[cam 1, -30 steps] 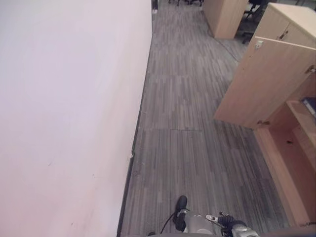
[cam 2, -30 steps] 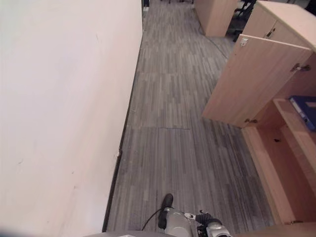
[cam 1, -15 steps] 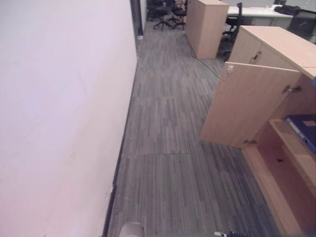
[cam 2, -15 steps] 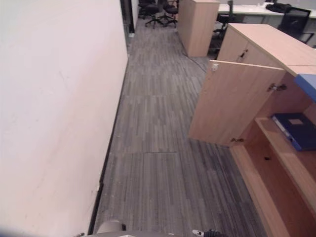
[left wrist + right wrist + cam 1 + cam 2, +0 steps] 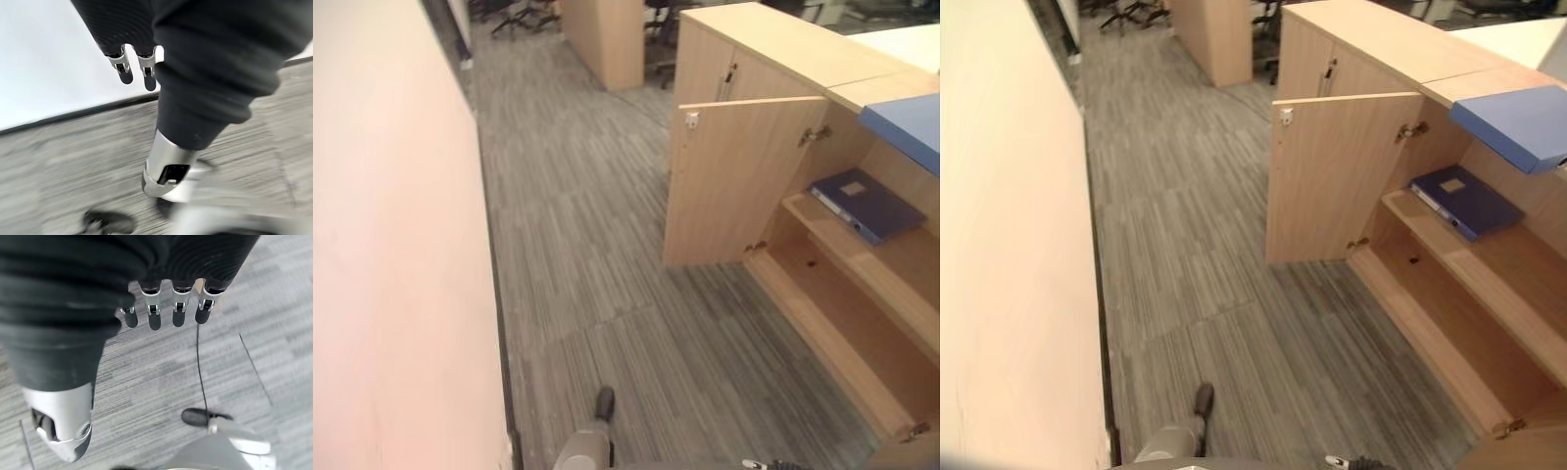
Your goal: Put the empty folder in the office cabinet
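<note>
1. Hanging loose, the left hand [image 5: 137, 68] and right hand [image 5: 166, 311] point relaxed fingers at the carpet [image 5: 578, 245], holding nothing.
2. A blue folder [image 5: 1518, 122] lies on the cabinet [image 5: 1381, 39] top — well away from both hands; another blue folder [image 5: 1459, 199] sits on the shelf.
3. Risk, as I judge it: the open door [image 5: 1332, 176] could catch an arm.
4. A pale wall [image 5: 391, 294] runs alongside the left hand — narrow corridor.

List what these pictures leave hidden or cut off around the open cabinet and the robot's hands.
- Cabinet interior: right part cut off by the head views' edge.
- Light blue folder on top: cut by the edge, contents unseen.
- Dark blue folder on the shelf: closed, so full or empty is unclear.
- Left hand: blurred.
- Right hand: palm under its cover.
</note>
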Tool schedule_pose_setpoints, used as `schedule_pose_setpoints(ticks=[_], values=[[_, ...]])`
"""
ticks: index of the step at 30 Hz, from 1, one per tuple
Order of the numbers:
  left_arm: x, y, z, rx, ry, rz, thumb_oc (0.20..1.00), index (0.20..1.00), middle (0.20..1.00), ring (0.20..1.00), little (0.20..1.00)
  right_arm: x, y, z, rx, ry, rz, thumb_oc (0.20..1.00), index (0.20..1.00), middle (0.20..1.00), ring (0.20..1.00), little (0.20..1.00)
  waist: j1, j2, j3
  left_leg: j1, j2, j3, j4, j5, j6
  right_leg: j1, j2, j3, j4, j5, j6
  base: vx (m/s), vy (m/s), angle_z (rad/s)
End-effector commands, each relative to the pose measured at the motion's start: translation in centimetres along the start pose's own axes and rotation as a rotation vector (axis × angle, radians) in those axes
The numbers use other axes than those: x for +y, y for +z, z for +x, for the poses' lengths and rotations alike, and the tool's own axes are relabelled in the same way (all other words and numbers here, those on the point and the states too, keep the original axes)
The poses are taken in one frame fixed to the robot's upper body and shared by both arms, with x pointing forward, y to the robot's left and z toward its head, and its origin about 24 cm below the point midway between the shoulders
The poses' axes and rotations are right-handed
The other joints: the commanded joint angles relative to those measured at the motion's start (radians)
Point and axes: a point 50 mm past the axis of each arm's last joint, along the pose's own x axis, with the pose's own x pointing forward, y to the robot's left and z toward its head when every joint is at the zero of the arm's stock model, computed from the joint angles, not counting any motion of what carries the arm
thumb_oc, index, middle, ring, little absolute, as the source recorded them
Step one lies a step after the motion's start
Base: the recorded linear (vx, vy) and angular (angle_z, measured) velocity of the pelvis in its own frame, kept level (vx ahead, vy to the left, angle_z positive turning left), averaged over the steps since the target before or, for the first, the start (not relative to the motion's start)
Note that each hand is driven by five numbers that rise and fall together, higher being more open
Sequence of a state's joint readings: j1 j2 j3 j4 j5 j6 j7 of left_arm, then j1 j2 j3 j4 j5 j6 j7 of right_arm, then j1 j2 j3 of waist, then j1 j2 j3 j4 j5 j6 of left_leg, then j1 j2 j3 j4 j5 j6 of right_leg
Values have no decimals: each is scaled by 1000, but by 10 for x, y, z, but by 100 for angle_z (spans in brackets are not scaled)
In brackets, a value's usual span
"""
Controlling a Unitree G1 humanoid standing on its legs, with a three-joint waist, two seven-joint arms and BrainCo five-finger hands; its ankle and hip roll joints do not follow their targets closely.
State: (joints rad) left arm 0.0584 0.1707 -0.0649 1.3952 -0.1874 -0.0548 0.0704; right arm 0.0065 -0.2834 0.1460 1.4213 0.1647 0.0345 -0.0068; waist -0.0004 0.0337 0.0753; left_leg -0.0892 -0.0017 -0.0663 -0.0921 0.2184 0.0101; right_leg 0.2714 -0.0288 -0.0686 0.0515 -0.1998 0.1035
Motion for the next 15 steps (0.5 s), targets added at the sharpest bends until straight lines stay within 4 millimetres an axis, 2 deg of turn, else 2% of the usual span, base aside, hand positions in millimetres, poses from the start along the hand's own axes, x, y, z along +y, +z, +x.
schedule_pose_setpoints(ticks=[1,2,3,4,5,6,7,8,9,10,11,13,14,15], values=[[10,4,1,-13,26,2,1000,1000,1000,1000,1000,3,22,0,-63,12,31,1000,1000,1000,1000,1000,43,-36,-8,17,-6,35,5,-139,-48,-112,-173,-11,-70,142,57,179,341,-74],[13,9,1,-23,35,-5,1000,1000,1000,1000,1000,8,29,0,-85,23,43,1000,1000,1000,1000,1000,44,-36,-9,42,-26,66,5,-168,-25,-147,-204,-6,-14,152,69,121,241,-93],[13,9,1,-23,35,-5,1000,1000,1000,1000,1000,8,29,0,-85,23,43,1000,1000,1000,1000,1000,45,-36,-9,42,-26,68,5,-169,-25,-148,-205,-4,-13,151,69,105,258,-102],[15,10,1,-26,38,-8,1000,1000,1000,1000,1000,9,34,0,-99,26,49,1000,1000,1000,1000,1000,50,-31,-8,53,-32,93,5,-184,-17,-172,-231,-32,37,165,73,65,220,-70],[19,10,1,-21,50,-11,1000,1000,1000,1000,1000,11,38,-1,-118,27,61,1000,1000,1000,1000,1000,58,-26,3,76,-33,135,5,-207,-10,-212,-279,-123,128,198,54,65,220,-51],[19,10,1,-21,50,-11,1000,1000,1000,1000,1000,11,38,-1,-118,27,61,1000,1000,1000,1000,1000,58,-27,3,76,-34,136,5,-207,-10,-213,-280,-122,129,198,54,56,204,-48],[22,9,1,-16,59,-16,1000,1000,1000,1000,1000,11,44,-1,-147,22,66,1000,1000,1000,1000,1000,64,-25,12,89,-29,173,5,-220,-13,-214,-319,-222,156,213,40,35,131,-66],[24,6,1,-7,64,-22,1000,1000,1000,1000,1000,12,48,-2,-166,19,68,1000,1000,1000,1000,1000,64,-29,17,96,-29,200,5,-229,-11,-214,-347,-296,165,243,40,107,158,-72],[25,3,0,3,67,-28,1000,1000,1000,1000,1000,13,52,-3,-184,17,71,1000,1000,1000,1000,1000,64,-35,22,116,-26,229,5,-255,-18,-206,-361,-344,170,252,58,86,140,-79],[27,0,0,12,72,-42,1000,1000,1000,1000,1000,13,60,-4,-211,15,80,1000,1000,1000,1000,1000,64,-36,28,119,-19,268,5,-259,-16,-219,-363,-403,168,276,64,59,119,-66],[27,0,0,11,74,-49,1000,1000,1000,1000,1000,13,66,-5,-230,10,82,1000,1000,1000,1000,1000,59,-35,35,122,-12,295,5,-264,-12,-240,-352,-436,170,284,69,3,122,-79],[27,-1,0,14,71,-56,1000,1000,1000,1000,1000,13,73,-6,-252,6,93,1000,1000,1000,1000,1000,44,-27,51,140,-2,337,5,-274,-5,-301,-313,-467,166,278,69,68,108,-112],[24,-2,0,16,62,-51,1000,1000,1000,1000,1000,11,77,-6,-261,1,110,1000,1000,1000,1000,1000,25,-27,68,173,0,370,5,-295,-1,-368,-262,-476,133,298,73,227,77,-139],[22,0,0,13,53,-36,1000,1000,1000,1000,1000,10,76,-6,-255,-3,142,1000,1000,1000,1000,1000,6,-40,81,213,-11,386,5,-323,2,-412,-217,-495,57,347,86,305,9,-209]])
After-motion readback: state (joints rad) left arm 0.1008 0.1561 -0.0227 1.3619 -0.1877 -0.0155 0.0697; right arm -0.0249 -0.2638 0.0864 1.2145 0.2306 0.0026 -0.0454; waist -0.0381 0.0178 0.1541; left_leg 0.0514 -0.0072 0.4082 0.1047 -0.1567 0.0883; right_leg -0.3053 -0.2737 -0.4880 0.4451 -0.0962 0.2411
